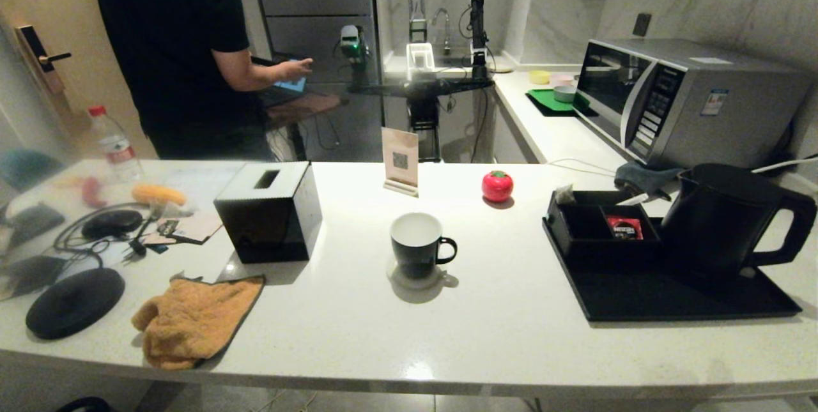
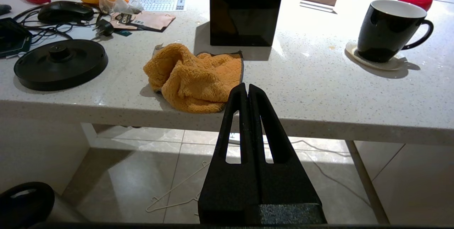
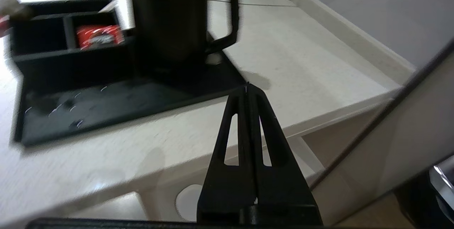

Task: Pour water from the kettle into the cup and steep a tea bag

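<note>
The black kettle (image 1: pixel 728 220) stands on a black tray (image 1: pixel 671 300) at the right, its loop handle pointing right; the right wrist view shows the kettle (image 3: pixel 177 16) too. The black cup (image 1: pixel 416 246) sits on a white coaster mid-table, handle to the right, its white inside looking dry. A small greyish tea bag (image 1: pixel 564 193) rests at the far left corner of the tray's black box. My left gripper (image 2: pixel 247 86) is shut and empty, low before the table's front edge, with the cup (image 2: pixel 388 30) far off. My right gripper (image 3: pixel 247 87) is shut and empty, near the tray's front right corner. Neither gripper shows in the head view.
A red packet (image 1: pixel 624 227) lies in the tray's box. A black tissue box (image 1: pixel 268 211), orange cloth (image 1: pixel 192 319), round kettle base (image 1: pixel 73 302), red tomato ornament (image 1: pixel 497 186) and card stand (image 1: pixel 401 161) sit on the table. A microwave (image 1: pixel 677 99) stands behind the kettle. A person (image 1: pixel 179 48) stands behind the table at the left.
</note>
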Robot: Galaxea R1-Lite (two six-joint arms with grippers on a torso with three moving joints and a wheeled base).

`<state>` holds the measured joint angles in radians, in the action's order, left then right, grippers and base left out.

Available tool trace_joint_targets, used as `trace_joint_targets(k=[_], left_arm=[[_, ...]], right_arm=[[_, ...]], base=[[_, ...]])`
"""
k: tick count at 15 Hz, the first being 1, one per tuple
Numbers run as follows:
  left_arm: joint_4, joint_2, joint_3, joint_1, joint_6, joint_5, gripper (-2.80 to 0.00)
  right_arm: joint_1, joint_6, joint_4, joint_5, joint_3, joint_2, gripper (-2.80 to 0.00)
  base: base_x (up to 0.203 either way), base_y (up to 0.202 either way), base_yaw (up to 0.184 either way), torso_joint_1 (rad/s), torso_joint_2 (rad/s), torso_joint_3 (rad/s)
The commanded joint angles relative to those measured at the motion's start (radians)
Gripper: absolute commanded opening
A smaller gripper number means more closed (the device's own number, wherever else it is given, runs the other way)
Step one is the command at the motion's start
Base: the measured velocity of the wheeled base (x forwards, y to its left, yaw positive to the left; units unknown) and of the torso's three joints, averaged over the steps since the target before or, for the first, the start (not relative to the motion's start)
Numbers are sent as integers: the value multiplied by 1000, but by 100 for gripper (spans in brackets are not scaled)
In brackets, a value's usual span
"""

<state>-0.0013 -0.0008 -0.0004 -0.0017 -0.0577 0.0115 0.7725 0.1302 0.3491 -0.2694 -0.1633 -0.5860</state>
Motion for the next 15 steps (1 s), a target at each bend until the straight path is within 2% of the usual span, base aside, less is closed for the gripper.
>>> trace_joint_targets(k=[1, 6, 11, 13, 14, 15], left_arm=[[0, 1, 0, 0, -1, 1, -280], [0, 1, -1, 0, -1, 1, -280], [0, 1, -1, 0, -1, 1, -280], [0, 1, 0, 0, -1, 1, -280], [0, 1, 0, 0, -1, 1, -280], [0, 1, -1, 0, -1, 1, -280]], right_arm=[[82, 2, 3, -46, -67, -146, -280], [84, 68, 21, -52, -114, -374, -280], [51, 77, 58, -61, -216, -656, -280], [34, 77, 127, -61, -239, -768, -280], [30, 76, 182, -62, -248, -830, 0], [28, 76, 237, -62, -261, -889, 0]], base=[[0, 0, 0, 0, 0, 0], [0, 0, 0, 0, 0, 0], [0, 0, 0, 0, 0, 0], [0, 0, 0, 0, 0, 0], [0, 0, 0, 0, 0, 0], [0, 0, 0, 0, 0, 0]])
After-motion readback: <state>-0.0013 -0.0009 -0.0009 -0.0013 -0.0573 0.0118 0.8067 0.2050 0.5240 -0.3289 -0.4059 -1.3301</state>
